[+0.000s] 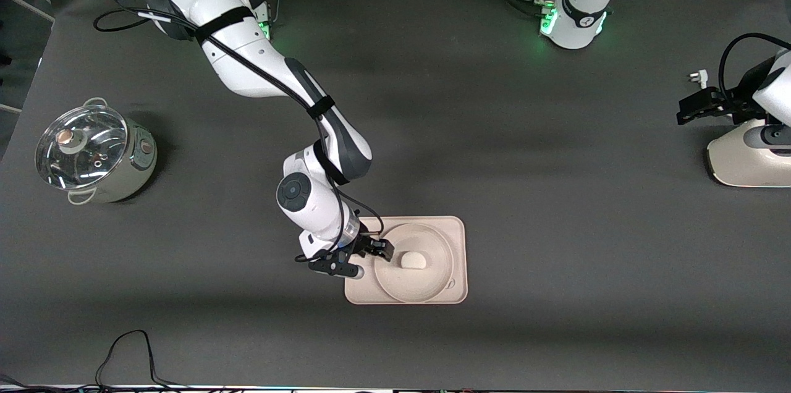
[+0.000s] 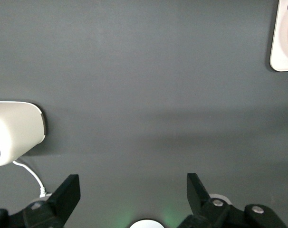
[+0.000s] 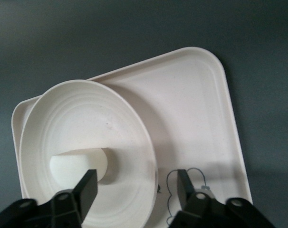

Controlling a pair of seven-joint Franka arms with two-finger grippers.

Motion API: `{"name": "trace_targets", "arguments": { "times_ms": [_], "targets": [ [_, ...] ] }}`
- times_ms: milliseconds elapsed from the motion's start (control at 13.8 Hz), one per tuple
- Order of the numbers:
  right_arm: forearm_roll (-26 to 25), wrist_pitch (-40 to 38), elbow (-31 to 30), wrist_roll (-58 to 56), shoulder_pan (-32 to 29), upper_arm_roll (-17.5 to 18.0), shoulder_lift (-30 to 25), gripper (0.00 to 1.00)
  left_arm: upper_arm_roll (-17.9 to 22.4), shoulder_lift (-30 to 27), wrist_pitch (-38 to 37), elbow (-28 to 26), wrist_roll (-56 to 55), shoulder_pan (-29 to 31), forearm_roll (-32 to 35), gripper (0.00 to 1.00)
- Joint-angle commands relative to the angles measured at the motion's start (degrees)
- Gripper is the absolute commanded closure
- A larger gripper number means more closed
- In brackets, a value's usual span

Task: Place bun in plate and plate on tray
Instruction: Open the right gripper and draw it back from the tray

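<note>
Bun [image 1: 413, 261] lay in plate [image 1: 395, 275], plate on tray [image 1: 460, 257]. Right gripper [image 1: 369, 253] hung w/ jaws apart, empty, over plate's rim. Left gripper [image 2: 133, 190] waited agape, empty.

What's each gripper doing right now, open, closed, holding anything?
Right gripper: open, holding nothing, over the plate's rim on the tray; bun lies in the plate.
Left gripper: open, empty, waiting at the left arm's end of the table.

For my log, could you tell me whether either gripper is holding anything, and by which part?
Nothing is held. The right gripper is open over the plate rim on the tray; the left gripper is open over bare table.
</note>
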Motion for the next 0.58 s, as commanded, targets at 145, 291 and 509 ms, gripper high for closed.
{"name": "trace_targets", "arguments": {
  "times_ms": [145, 291, 509],
  "targets": [
    [1.08, -18.33, -0.56, -0.62, -0.83, -3.35, -12.23, 0.0, -0.05, -0.07, 0.27, 0.3, 0.16, -0.23, -0.14, 0.0],
    [0.73, -29.49, -0.91, -0.62, -1.44, -5.03, -19.26, 0.0, -0.05, -0.07, 0.27, 0.21, 0.16, -0.23, -0.06, 0.0],
    [-2.76, -41.99, -5.9, -1.67, -5.91, -5.04, -31.47, 0.0, -0.05, -0.07, 0.27, 0.3, 0.25, -0.14, -0.06, 0.0]
  ]
}}
